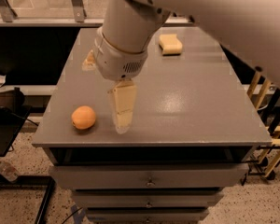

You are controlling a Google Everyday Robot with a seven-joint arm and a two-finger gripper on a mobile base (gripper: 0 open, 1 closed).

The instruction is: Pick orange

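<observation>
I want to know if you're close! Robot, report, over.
Pale gripper low over grey tabletop, beside small round orange fruit, not touching. Nothing between them. Pale yellow rectangular sponge far back.

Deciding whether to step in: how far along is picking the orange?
Done: the gripper is down near the front edge of the grey table. In hand: the approach; it hangs beside the small round orange fruit, apart from it. Left: align over the orange, grasp, lift it off the tabletop.

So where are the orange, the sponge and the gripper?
orange (84, 117): camera view, middle of its skin.
yellow sponge (170, 44): camera view, its top face.
gripper (122, 121): camera view, its tip, beside the orange.
</observation>
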